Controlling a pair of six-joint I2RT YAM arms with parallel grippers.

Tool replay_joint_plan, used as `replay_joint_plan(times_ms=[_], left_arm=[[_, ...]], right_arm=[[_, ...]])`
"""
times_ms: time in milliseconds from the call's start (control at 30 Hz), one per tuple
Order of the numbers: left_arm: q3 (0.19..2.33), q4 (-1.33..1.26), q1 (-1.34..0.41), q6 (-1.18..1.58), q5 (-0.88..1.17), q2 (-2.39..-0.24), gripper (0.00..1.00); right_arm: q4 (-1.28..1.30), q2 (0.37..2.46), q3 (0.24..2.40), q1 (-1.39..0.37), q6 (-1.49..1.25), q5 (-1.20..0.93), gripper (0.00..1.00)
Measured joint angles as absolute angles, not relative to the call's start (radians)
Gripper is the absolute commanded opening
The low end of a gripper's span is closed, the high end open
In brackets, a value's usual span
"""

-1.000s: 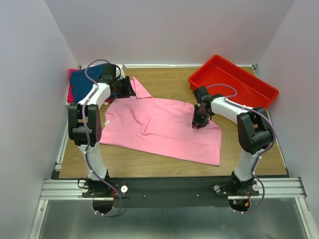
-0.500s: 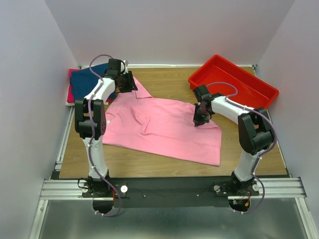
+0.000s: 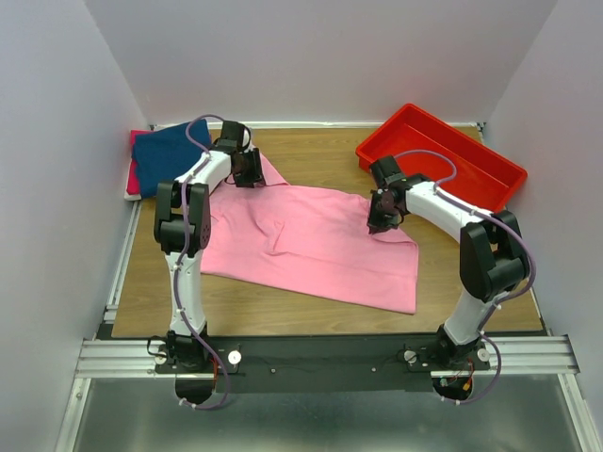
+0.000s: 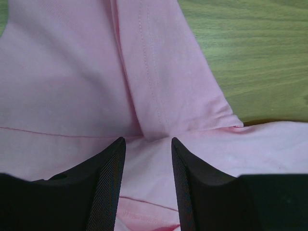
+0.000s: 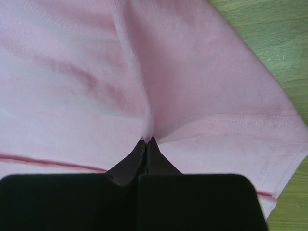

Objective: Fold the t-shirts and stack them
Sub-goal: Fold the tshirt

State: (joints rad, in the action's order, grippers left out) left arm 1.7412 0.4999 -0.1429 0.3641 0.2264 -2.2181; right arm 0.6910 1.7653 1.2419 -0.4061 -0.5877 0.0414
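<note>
Currently the pink t-shirt [image 3: 311, 245] lies spread flat, left of the red tray [image 3: 452, 160]; right gripper [image 5: 146, 141] pinches its tray-side edge tight; left gripper [image 4: 147, 144] sits half-spread astride the sleeve fold farthest from the tray; I should close it fully, then lift both evenly.

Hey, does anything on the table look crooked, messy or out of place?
Nothing looks damaged. The pink t-shirt lies askew, creased through its middle, and the red tray sits angled at the far right corner.
</note>
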Motion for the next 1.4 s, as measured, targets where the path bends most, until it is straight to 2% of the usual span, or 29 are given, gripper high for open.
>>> replay_joint_plan(times_ms=[733, 933, 1000, 1033, 1400], left_arm=[[1.8, 0.496, -0.166, 0.384, 0.212, -2.269, 0.35], [1.807, 0.496, -0.171, 0.389, 0.213, -2.275, 0.08], [1.81, 0.496, -0.171, 0.389, 0.213, -2.277, 0.07], [1.81, 0.496, -0.171, 0.39, 0.213, -2.278, 0.0], [1.802, 0.505, -0.171, 0.384, 0.212, -2.26, 0.0]], right_arm=[[0.706, 1.754, 1.225, -0.406, -0.595, 0.042, 0.01], [0.709, 1.754, 1.225, -0.406, -0.596, 0.043, 0.0], [0.709, 1.754, 1.225, -0.406, -0.596, 0.046, 0.01], [0.71, 1.754, 1.225, -0.406, -0.595, 0.051, 0.0], [0.768, 1.718, 1.225, -0.406, -0.573, 0.131, 0.0]])
